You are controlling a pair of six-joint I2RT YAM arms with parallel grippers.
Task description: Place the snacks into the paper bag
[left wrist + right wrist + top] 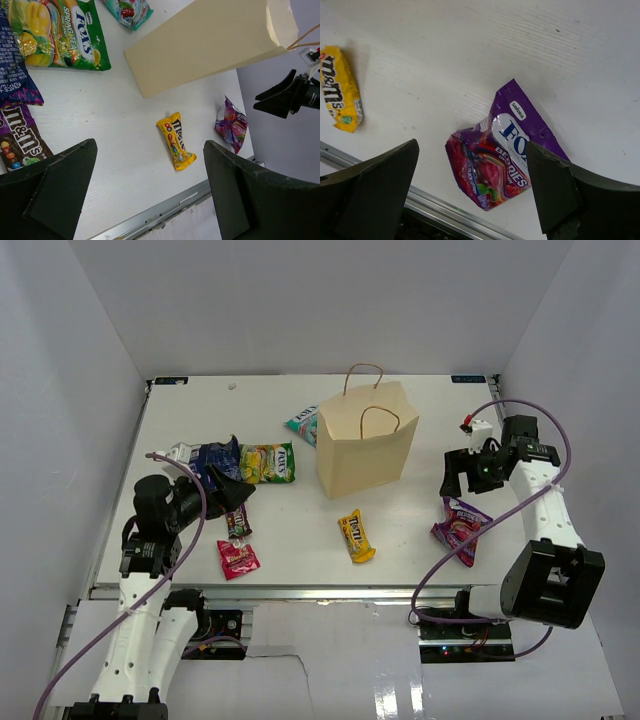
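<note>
— Left arm first?
— Folded low over the near left of the table (200,405), left gripper (235,495) aimed across it, spread wide, clamped on nothing.
— Around its jaws?
— Brown M&M's bar (20,137) just beside one finger, dark blue bag (12,75) and green-yellow Fox's Spring Tea pack (60,35) beyond; yellow M&M's bag (176,141) ahead of the gap, well apart.
— Right arm?
— Elbow near the table edge, forearm reaching up the table, right gripper (465,480) tipped down, likewise spread wide, empty. Purple Fox's Berries bag (495,160) flat below the gap.
— Paper bag (365,445)?
— Upright mid-table, between both grippers. Teal packet (302,423) behind it; pink-red packet (238,559) near the left jaws.
</note>
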